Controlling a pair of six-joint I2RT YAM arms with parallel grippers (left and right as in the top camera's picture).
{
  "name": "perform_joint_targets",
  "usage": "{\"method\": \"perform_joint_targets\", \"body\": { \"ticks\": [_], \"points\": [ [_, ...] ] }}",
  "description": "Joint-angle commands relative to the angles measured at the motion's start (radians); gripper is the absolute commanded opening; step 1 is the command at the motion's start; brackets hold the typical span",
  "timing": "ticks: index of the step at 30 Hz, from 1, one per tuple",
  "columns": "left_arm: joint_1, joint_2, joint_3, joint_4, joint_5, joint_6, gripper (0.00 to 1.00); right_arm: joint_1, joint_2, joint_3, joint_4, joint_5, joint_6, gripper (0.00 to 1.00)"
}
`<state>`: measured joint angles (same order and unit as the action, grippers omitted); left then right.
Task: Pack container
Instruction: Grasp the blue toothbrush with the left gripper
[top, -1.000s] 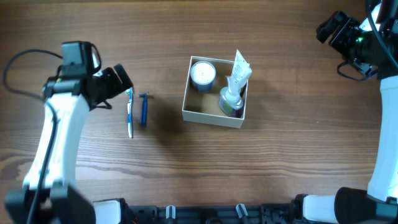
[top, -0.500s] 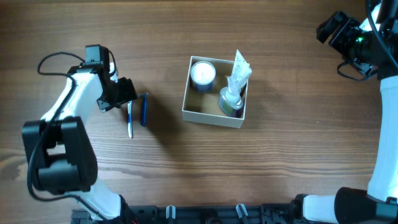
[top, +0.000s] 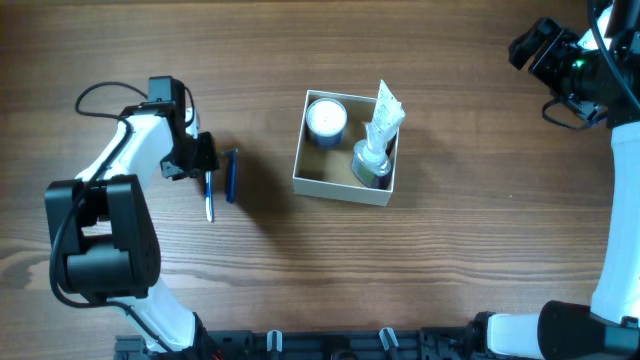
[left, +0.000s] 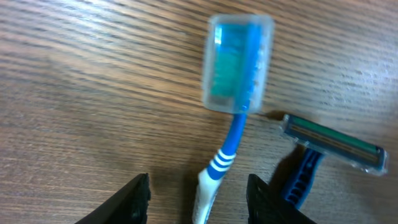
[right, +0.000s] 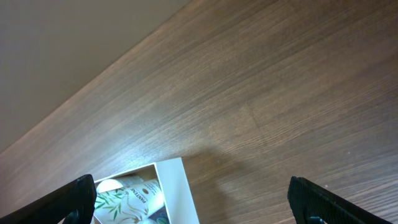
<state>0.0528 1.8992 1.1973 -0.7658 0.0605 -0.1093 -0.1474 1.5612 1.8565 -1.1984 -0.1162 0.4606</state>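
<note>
Fingers (left: 134, 200) of the left gripper (left: 198, 196) are spread open, one on each side of the toothbrush (left: 231, 134) handle but not touching it, near the left edge of the table (top: 450, 270). The right gripper (right: 196, 199) is open wide too, up by the far right corner. The container (top: 340, 189) sits near the middle of the table with a jar (top: 326, 118), a bottle (top: 368, 163) and a white packet (top: 386, 108) inside, and a blue razor (top: 231, 175) lies just beside the toothbrush.
</note>
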Motion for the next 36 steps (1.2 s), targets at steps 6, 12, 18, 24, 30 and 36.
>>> {"method": "perform_joint_targets", "body": {
  "ticks": [6,12,18,24,30,36],
  "points": [
    [-0.082,0.028,0.013,0.0,-0.156,0.078,0.43,-0.001,0.006,0.0,0.001,-0.015,0.013,1.0],
    [-0.077,0.065,0.013,0.002,-0.156,0.041,0.35,-0.001,0.006,0.0,0.001,-0.015,0.013,1.0],
    [-0.077,0.077,0.013,0.003,-0.155,0.034,0.13,-0.001,0.006,0.0,0.001,-0.015,0.013,1.0],
    [-0.077,0.053,0.029,-0.045,-0.155,-0.013,0.04,-0.001,0.006,0.0,0.001,-0.015,0.013,1.0],
    [-0.087,-0.079,0.138,-0.19,-0.156,-0.046,0.04,-0.001,0.006,0.0,0.001,-0.015,0.013,1.0],
    [-0.198,-0.263,0.241,-0.238,-0.155,-0.056,0.04,-0.001,0.006,0.0,0.001,-0.015,0.013,1.0]
  ]
}}
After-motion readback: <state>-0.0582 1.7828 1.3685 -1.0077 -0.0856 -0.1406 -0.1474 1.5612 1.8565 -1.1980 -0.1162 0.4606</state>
